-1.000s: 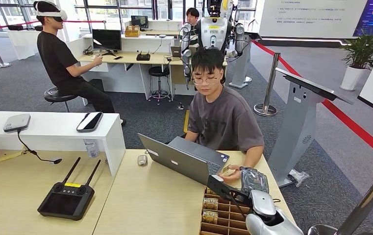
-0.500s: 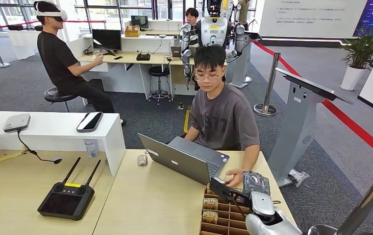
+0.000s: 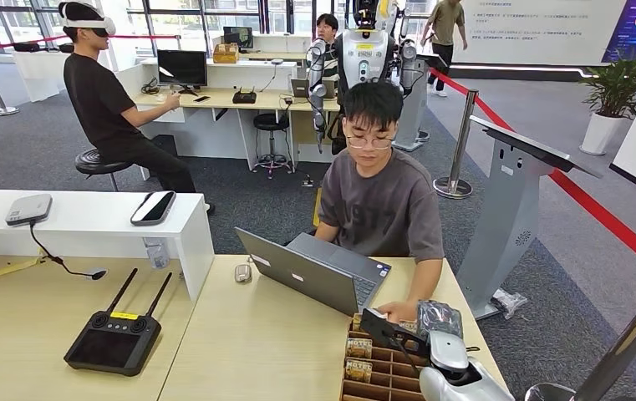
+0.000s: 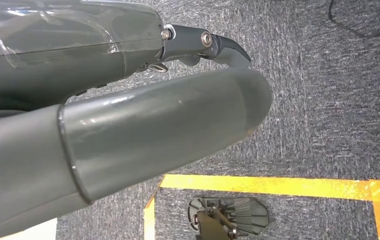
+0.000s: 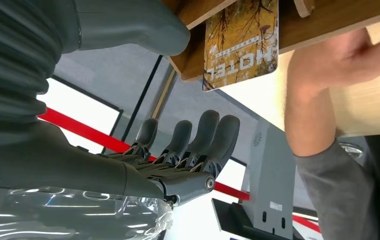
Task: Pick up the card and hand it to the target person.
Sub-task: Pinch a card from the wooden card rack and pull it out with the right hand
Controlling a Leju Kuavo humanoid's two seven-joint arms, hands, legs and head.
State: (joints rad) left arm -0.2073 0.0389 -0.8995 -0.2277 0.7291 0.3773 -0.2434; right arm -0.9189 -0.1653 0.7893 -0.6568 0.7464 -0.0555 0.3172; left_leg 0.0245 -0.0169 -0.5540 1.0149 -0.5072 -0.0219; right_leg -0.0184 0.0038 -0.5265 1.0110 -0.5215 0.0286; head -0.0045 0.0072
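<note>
Right hand [image 3: 402, 332] released, fingers [image 5: 205, 137] extended, above wooden card tray [image 3: 381, 368] at counter [image 3: 256, 342] near right corner, hotel card [image 5: 241, 42] standing in tray slot beside seated person's hand [image 3: 398, 312], laptop [image 3: 310, 271] behind, left hand [image 4: 128, 125] state indiscernible, over carpet

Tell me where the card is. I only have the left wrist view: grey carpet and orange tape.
Observer: A yellow-brown card printed HOTEL stands in a slot of the wooden divided box on the table.
Operator: Has the right hand got it?
Observer: No. The right hand holds nothing; its fingers are stretched out, apart from the card.
Operator: Anyone nearby?
Observer: A person in a grey T-shirt sits behind an open grey laptop, with one hand at the box's far edge.
</note>
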